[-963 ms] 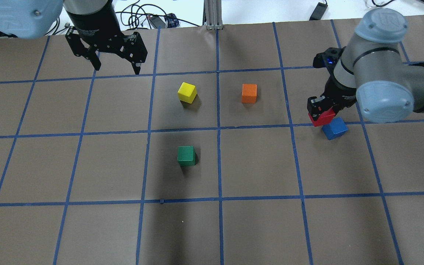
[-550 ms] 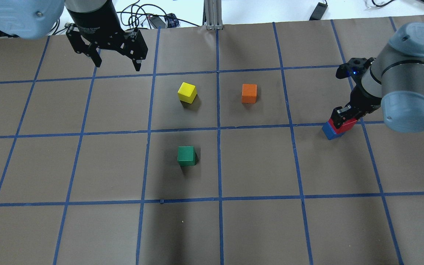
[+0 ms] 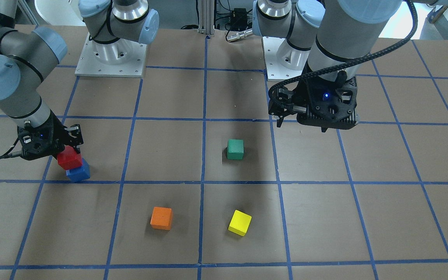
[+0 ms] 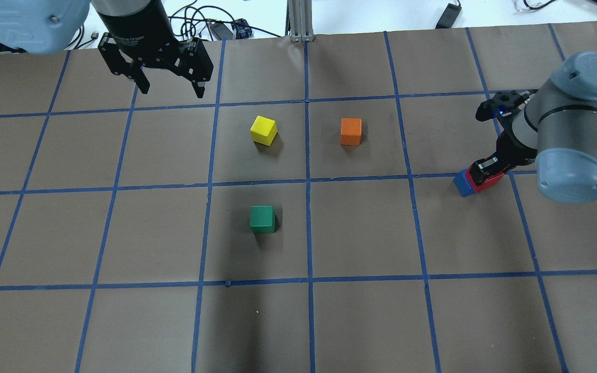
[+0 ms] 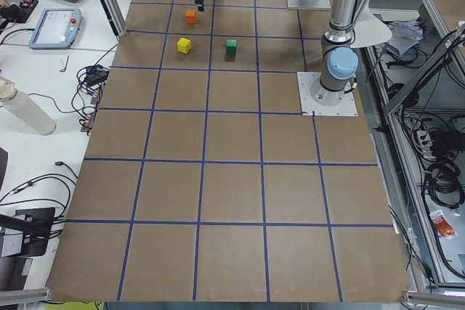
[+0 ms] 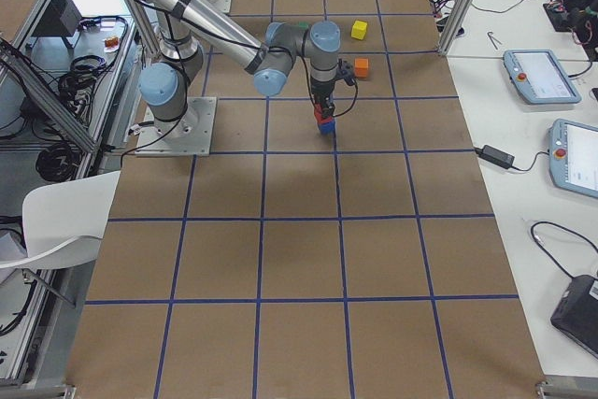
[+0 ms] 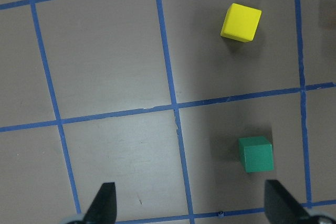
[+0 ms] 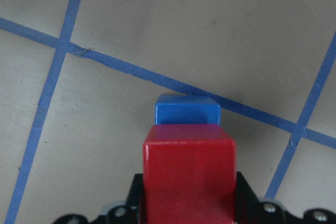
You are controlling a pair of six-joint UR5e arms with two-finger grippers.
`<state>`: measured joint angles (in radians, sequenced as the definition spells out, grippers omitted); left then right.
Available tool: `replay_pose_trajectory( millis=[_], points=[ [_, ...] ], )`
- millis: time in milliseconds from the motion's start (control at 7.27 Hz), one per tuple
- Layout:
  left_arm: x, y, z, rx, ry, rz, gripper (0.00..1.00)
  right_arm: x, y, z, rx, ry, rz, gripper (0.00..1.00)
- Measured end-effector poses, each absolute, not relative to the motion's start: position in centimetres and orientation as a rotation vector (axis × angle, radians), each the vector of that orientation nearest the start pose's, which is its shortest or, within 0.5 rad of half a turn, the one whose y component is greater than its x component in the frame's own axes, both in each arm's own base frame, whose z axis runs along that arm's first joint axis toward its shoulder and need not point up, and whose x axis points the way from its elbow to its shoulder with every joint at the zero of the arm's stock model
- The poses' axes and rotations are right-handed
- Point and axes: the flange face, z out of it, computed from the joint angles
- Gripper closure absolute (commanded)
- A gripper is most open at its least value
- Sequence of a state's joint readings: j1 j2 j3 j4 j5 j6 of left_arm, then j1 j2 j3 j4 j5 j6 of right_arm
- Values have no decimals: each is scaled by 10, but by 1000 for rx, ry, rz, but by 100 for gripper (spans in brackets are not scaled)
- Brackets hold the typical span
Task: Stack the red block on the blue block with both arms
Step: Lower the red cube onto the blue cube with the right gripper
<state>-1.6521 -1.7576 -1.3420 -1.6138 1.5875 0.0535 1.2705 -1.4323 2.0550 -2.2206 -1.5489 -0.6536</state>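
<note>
R arm (image 4: 542,124) low, R fingers (image 4: 481,169) clamping red block (image 3: 69,159) just above blue block (image 3: 78,174); L fingers (image 4: 143,83) wide, raised.

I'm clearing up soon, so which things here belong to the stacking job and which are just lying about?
In the job: red block, held by the right gripper; blue block beneath it; left gripper, open.
Lying about: green block, orange block, yellow block.
</note>
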Motion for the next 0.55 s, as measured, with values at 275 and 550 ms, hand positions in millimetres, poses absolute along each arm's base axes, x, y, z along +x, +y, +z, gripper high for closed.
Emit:
replay_pose_trajectory(
  millis=[275, 550],
  points=[
    [-179, -557, 497, 216, 3127, 2, 0, -12, -498, 257, -548, 3083, -57, 94],
    [-178, -556, 497, 217, 3124, 3, 0, -13, -500, 257, -542, 3085, -61, 94]
  ],
)
